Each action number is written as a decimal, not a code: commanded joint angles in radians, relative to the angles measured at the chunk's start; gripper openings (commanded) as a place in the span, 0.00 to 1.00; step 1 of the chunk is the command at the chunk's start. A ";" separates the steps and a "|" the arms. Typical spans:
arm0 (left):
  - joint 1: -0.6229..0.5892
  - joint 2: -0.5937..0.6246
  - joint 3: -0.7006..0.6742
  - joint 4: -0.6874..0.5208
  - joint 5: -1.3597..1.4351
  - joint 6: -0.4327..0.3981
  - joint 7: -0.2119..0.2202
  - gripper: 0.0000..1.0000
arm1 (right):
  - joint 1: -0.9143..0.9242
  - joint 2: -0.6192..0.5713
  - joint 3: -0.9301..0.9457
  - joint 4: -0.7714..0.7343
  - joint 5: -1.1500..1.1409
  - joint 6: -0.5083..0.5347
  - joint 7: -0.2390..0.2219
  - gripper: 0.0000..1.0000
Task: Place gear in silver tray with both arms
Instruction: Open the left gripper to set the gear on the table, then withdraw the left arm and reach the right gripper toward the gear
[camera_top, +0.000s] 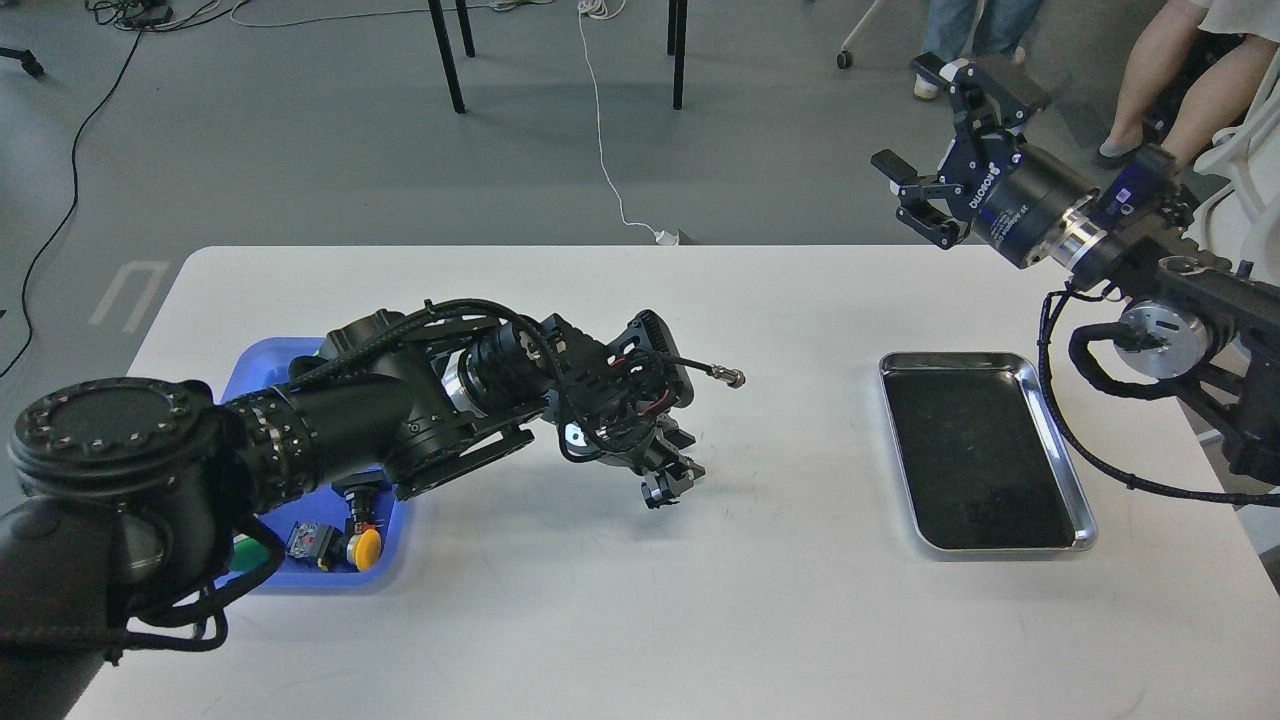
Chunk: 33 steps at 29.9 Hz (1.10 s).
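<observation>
Before you, the white table (620, 600) spans the view, with the blue plastic tray (262, 362) at its left end and the silver tray (1085, 500) lying bare at the right, its dark floor holding nothing. Your left arm (330, 420) reaches from the blue tray out toward the table's middle, its left gripper (672, 480) pointed down just above the surface; you cannot tell from this angle whether its fingers are spread or pressed on something, since they show only as a small dark cluster, and a small dark piece at the tip may be the gear or part of the gripper itself. Your right arm (1170, 300) is raised beyond the far right corner, the right gripper (925, 205) with fingers spread and nothing between them, well apart from the silver tray below it. Judged from this, you are most likely setting a small piece down: the tray sits well to the right of the left gripper, which is low over the table's middle, while the right gripper stays raised.
</observation>
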 joint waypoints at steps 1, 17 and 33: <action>-0.009 0.000 -0.008 -0.004 0.000 0.003 0.000 0.80 | -0.003 -0.005 0.002 0.002 0.000 0.002 0.000 0.99; 0.176 0.310 -0.382 -0.074 -0.390 0.103 0.000 0.96 | -0.098 -0.078 0.011 0.018 -0.002 0.009 0.000 0.99; 0.758 0.407 -1.026 -0.430 -1.134 0.104 0.000 0.98 | 0.033 -0.063 -0.182 0.018 -0.399 0.012 0.000 0.99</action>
